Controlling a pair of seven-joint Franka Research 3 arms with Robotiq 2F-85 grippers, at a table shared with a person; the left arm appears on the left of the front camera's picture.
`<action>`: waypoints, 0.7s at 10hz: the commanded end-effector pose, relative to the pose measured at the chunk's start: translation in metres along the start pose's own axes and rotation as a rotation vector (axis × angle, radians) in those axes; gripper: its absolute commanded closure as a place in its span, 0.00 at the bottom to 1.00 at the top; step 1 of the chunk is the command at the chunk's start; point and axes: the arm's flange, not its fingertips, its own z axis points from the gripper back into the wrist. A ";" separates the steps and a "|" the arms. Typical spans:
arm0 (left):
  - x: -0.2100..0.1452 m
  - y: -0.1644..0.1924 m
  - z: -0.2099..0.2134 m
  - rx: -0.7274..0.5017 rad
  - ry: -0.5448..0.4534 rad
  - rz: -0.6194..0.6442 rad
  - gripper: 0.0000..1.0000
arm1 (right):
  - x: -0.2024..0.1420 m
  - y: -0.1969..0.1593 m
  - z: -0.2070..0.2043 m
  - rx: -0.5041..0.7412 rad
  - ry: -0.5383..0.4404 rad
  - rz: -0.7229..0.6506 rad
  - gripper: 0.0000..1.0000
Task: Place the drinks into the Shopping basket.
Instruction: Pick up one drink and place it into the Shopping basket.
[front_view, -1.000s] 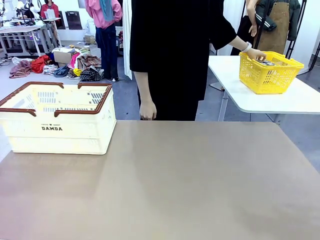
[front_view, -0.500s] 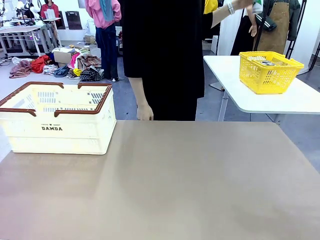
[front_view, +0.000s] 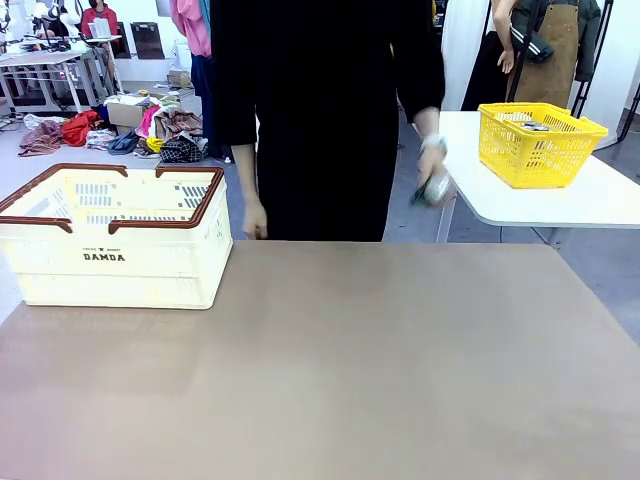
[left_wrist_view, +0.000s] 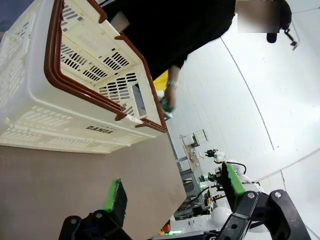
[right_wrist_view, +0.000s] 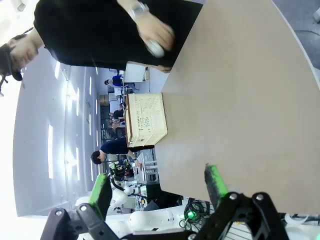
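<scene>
Green pads stand wide apart on the left gripper (left_wrist_view: 172, 185), jaws spread with nothing between them; just ahead of it lies the bare brown table (left_wrist_view: 60, 185), and past that, up and to one side in its own view, stands the shopping basket (left_wrist_view: 60, 120), cream slotted plastic with a dark brown rim, upright and open at the top, so a can could be lowered straight in. The right gripper (right_wrist_view: 157, 181) is spread and empty too, held off its own edge of the table; the shopping basket is well apart from it, across the whole tabletop. Both sit back, I judge, because there is nothing within reach to pick up yet.

Farthest out from both grippers, past the table's far edge, the person's hand (front_view: 432, 168) is closed round a drink can (front_view: 430, 192); the can is blurred, greenish with a silver top as far as I can tell. It hangs over the gap between the brown table and a white side table (front_view: 560, 205), near the side table's corner, touching neither; I take it that it is meant for the tabletop, or for a handover. Beyond that hand a yellow basket (front_view: 540, 150) sits on the side table; something lies in it, too small to name. The person's other hand (front_view: 255, 222) hangs at the far edge, near the shopping basket.
</scene>
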 end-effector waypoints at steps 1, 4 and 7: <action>0.000 -0.001 0.003 -0.005 0.009 -0.003 0.00 | 0.000 0.003 0.000 0.016 -0.004 0.009 0.00; 0.000 -0.001 0.003 -0.005 0.009 -0.003 0.00 | 0.000 0.003 0.000 0.016 -0.004 0.009 0.00; 0.000 -0.001 0.003 -0.005 0.009 -0.003 0.00 | 0.000 0.003 0.000 0.016 -0.004 0.009 0.00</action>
